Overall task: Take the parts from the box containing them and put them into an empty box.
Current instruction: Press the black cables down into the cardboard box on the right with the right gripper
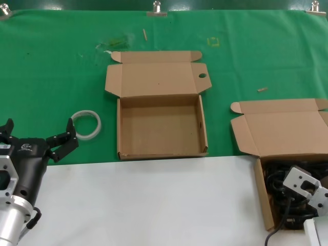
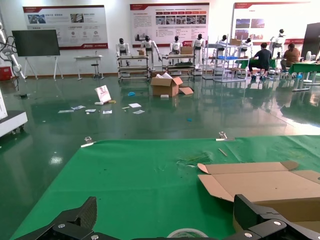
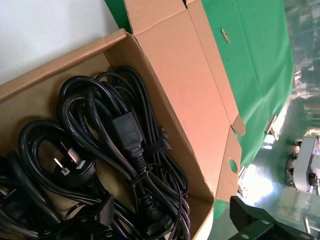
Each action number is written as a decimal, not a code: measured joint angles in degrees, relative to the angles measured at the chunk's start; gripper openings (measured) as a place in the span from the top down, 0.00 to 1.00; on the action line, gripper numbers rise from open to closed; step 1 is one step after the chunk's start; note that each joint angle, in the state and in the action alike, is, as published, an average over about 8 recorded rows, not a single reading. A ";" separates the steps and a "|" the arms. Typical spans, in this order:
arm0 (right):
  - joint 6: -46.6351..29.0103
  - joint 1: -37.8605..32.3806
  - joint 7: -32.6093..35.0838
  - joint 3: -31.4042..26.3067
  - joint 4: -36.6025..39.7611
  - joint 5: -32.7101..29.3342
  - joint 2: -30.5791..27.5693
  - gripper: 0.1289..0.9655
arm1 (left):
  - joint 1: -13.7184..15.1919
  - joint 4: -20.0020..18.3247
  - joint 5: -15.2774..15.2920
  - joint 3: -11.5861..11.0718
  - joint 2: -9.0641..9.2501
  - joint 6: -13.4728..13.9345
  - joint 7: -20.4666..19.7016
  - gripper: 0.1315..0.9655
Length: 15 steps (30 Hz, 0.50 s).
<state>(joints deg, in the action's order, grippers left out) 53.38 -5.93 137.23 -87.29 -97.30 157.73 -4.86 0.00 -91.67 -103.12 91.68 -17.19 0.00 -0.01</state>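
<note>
The black power cords [image 3: 120,150] lie looped in bundles in the brown box [image 1: 260,192] at the table's front right; they also show in the head view [image 1: 279,179]. Its lid [image 1: 284,128] stands open toward the back. My right gripper [image 3: 177,225] is open low over the cords, holding nothing: one finger [image 3: 102,215] is among the cords and the other [image 3: 252,220] is beyond the box's wall. Its wrist [image 1: 303,185] hides the fingers in the head view. The empty box [image 1: 119,128] sits at the middle, and its lid has a round hole [image 1: 202,76]. My left gripper [image 1: 37,132] is open and empty at the front left.
A white translucent tape ring [image 1: 86,124] lies on the green cloth [image 1: 56,72] just ahead of my left gripper and left of the empty box; it also shows in the left wrist view [image 2: 187,233]. White table surface [image 1: 154,200] runs along the front.
</note>
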 joint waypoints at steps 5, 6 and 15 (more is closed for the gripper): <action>-0.09 0.05 -0.18 -0.09 0.06 0.00 0.00 0.26 | 0.00 0.00 0.00 0.00 0.00 0.00 0.00 0.00; -0.10 0.05 -0.18 -0.11 0.07 0.00 0.00 0.29 | 0.00 0.00 0.00 0.00 0.00 0.00 0.00 0.00; -0.27 0.13 -0.21 -0.26 0.28 0.00 0.00 0.44 | 0.00 0.00 0.00 0.00 0.00 0.00 0.00 0.00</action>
<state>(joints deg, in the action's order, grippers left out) 53.11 -5.79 137.02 -87.56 -97.02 157.73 -4.86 0.00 -91.67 -103.12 91.68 -17.19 0.00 -0.01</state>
